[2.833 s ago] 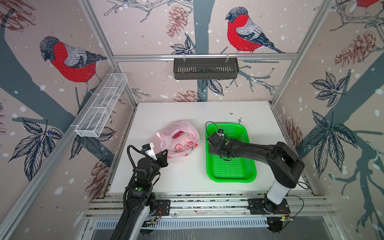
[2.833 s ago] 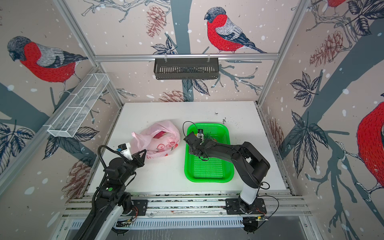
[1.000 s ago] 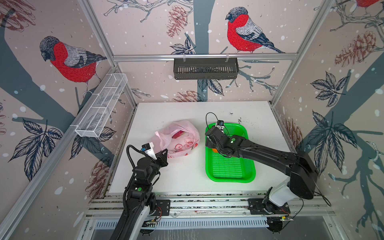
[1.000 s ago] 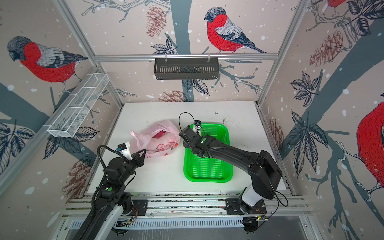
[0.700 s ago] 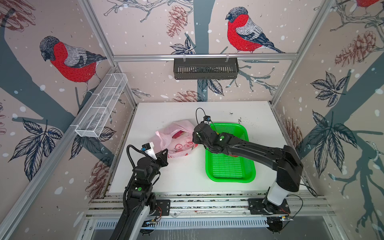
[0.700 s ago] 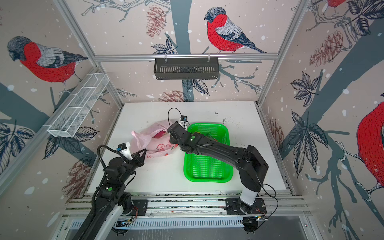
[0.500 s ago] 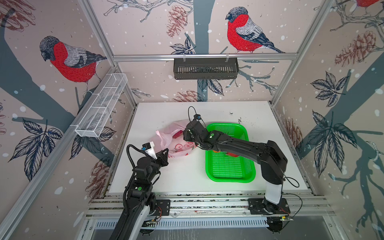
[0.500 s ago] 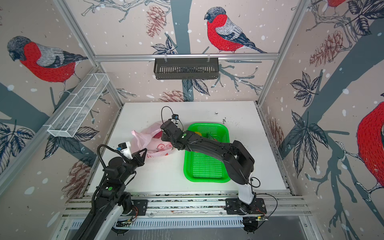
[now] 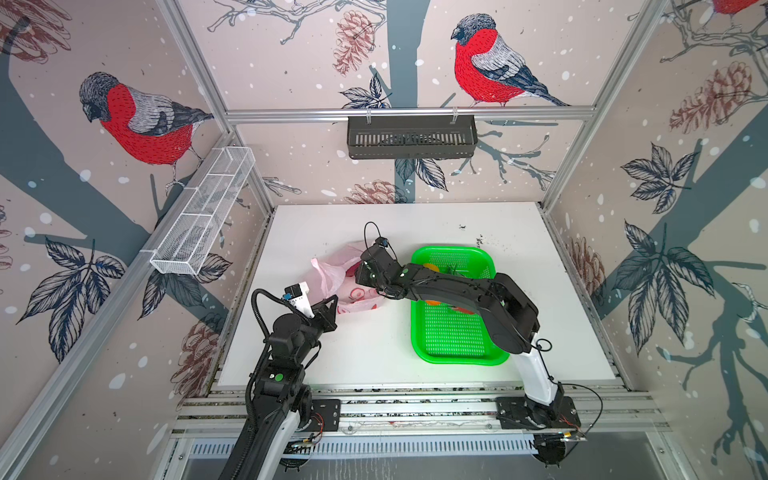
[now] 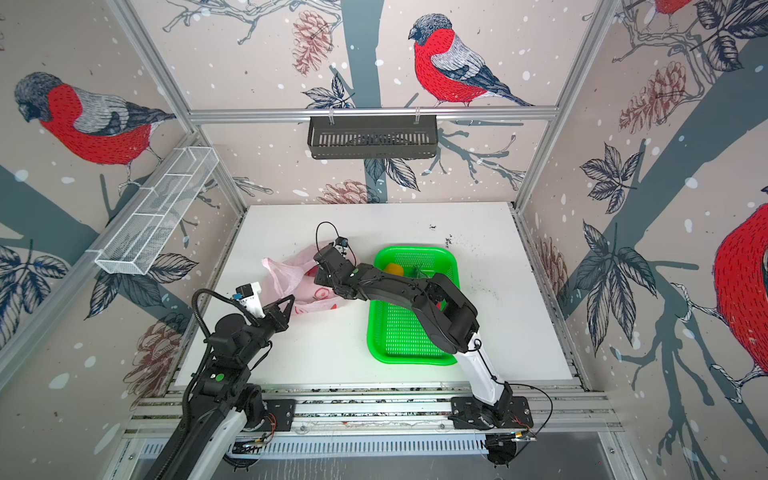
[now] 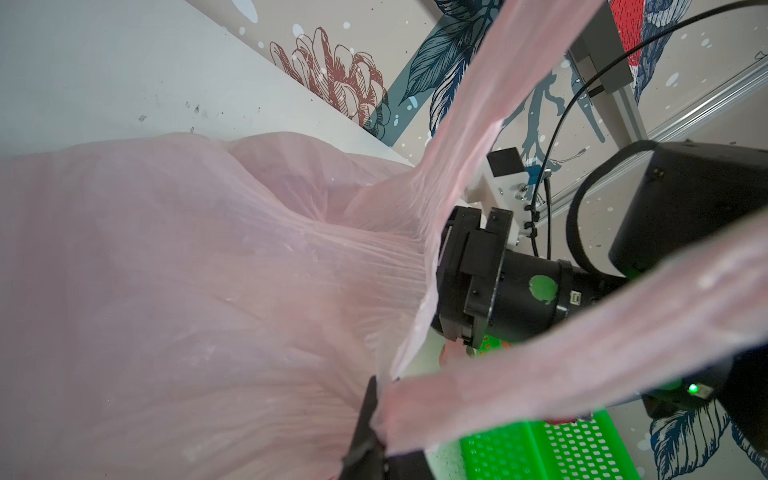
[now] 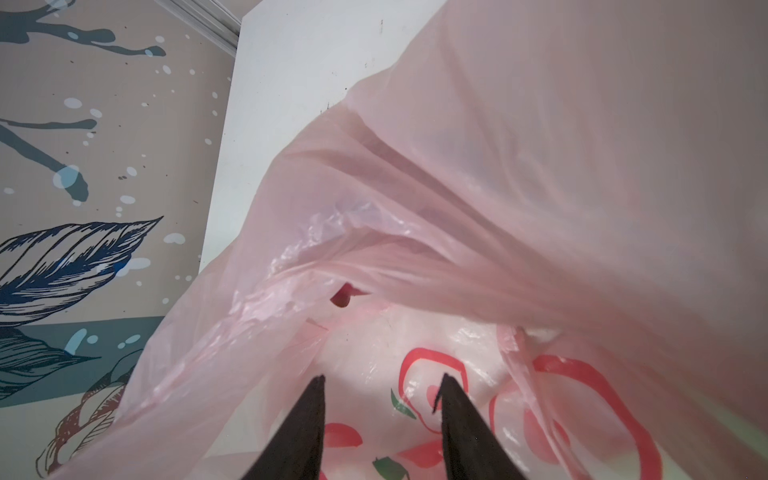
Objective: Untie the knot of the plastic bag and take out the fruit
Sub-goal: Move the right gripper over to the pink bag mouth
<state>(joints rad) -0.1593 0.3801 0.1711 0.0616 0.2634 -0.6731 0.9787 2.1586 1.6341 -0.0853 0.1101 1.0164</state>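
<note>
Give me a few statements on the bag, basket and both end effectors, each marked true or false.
1. The left end effector pinches a strip of the plastic bag. True.
2. The right end effector hangs over the green basket. False: it is in the bag's mouth, jaws apart.
3. The green basket is empty. False: a yellow ball lies at its far end.
4. In both top views the bag lies left of the basket. True.
</note>
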